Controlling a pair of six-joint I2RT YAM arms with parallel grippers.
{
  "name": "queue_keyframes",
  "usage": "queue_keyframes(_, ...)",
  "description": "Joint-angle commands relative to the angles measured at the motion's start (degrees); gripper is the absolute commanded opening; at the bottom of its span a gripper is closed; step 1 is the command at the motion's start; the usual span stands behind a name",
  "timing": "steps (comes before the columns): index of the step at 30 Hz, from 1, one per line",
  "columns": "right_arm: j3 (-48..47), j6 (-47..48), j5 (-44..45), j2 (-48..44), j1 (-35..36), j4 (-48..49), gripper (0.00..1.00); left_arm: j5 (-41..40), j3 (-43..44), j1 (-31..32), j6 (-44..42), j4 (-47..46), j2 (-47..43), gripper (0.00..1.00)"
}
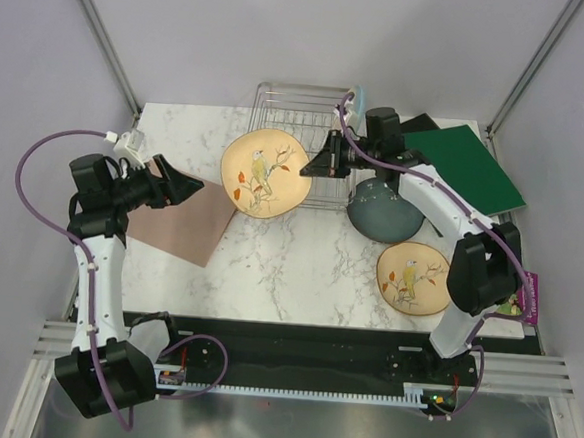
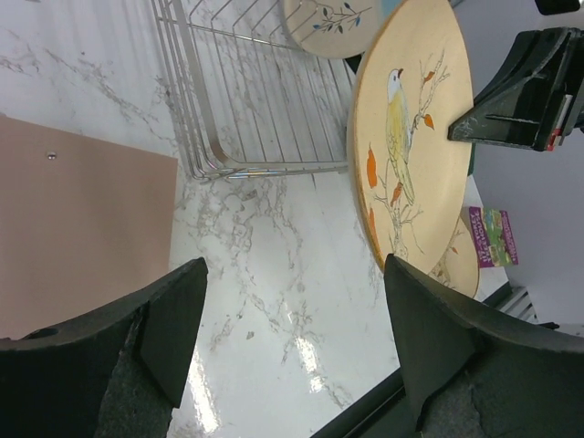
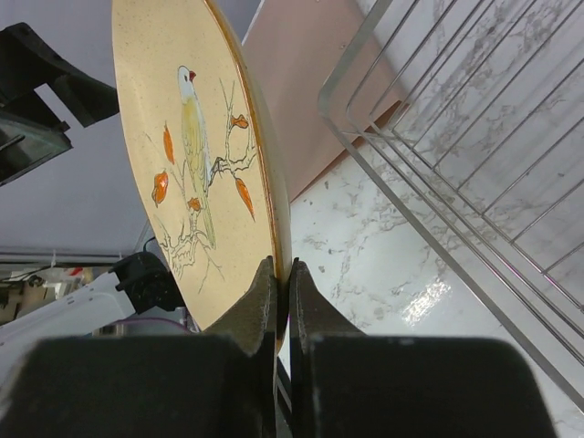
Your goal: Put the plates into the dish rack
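Note:
My right gripper (image 1: 311, 165) is shut on the rim of a cream-yellow bird plate (image 1: 263, 172) and holds it nearly flat, off the table, at the near-left corner of the silver wire dish rack (image 1: 295, 107). In the right wrist view both jaws pinch the plate's edge (image 3: 196, 155) at the gripper (image 3: 283, 274), with the rack (image 3: 456, 155) to the right. A second bird plate (image 1: 413, 278) lies flat at the near right. A dark slate-blue plate (image 1: 385, 213) lies by the rack. A cream plate with light blue (image 1: 355, 103) stands at the rack's far right. My left gripper (image 1: 189, 187) is open and empty.
A pink-brown mat (image 1: 177, 221) lies under my left gripper. A green binder (image 1: 466, 161) lies at the far right. A purple packet (image 1: 527, 296) sits at the right edge. The left wrist view shows the held plate (image 2: 406, 137) and the rack (image 2: 246, 100).

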State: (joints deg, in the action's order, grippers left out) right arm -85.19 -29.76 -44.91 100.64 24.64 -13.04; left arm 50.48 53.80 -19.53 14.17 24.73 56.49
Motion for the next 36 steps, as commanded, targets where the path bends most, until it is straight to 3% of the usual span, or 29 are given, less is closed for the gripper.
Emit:
queue_keyframes(1,-1.82,-2.06,-3.43,-1.24,1.02,6.53,0.00,2.51,0.96,0.02,4.54,-1.35,0.02,0.85)
queue_keyframes(12,-8.15,-3.11,-3.26,4.39,6.99,7.32,0.00,4.63,0.16,1.77,5.16,-3.64,2.92,0.84)
queue_keyframes(22,-10.61,-5.75,-2.73,6.59,9.28,10.66,0.00,4.63,-2.65,2.04,5.34,-6.53,5.74,0.67)
queue_keyframes(25,-11.14,-5.84,-2.64,7.11,9.72,10.75,0.00,5.41,-2.65,2.04,5.34,-7.06,6.35,0.54)
queue_keyframes(28,-10.70,-5.49,-2.56,7.55,9.72,10.75,0.00,7.26,-2.74,2.04,5.77,-8.29,6.62,0.33)
queue_keyframes(29,-10.09,-5.57,-2.12,7.64,9.81,10.75,0.00,7.61,-2.82,2.04,5.95,-8.73,6.70,0.20)
queue_keyframes(31,-9.56,-5.66,-1.41,7.81,9.72,10.49,0.00,8.58,-3.09,1.95,5.95,-9.00,6.70,0.05)
queue_keyframes(33,-8.68,-5.23,-1.85,8.17,9.81,10.49,0.27,9.11,-3.52,2.04,6.04,-9.17,6.97,0.02)
queue_keyframes(35,-7.89,-4.78,-1.76,8.43,9.81,10.49,0.47,9.81,-3.70,2.04,6.22,-9.52,7.05,0.02)
queue_keyframes(36,-7.89,-4.61,-2.29,8.69,9.81,10.66,0.49,10.16,-3.70,2.04,6.30,-9.70,7.14,0.02)
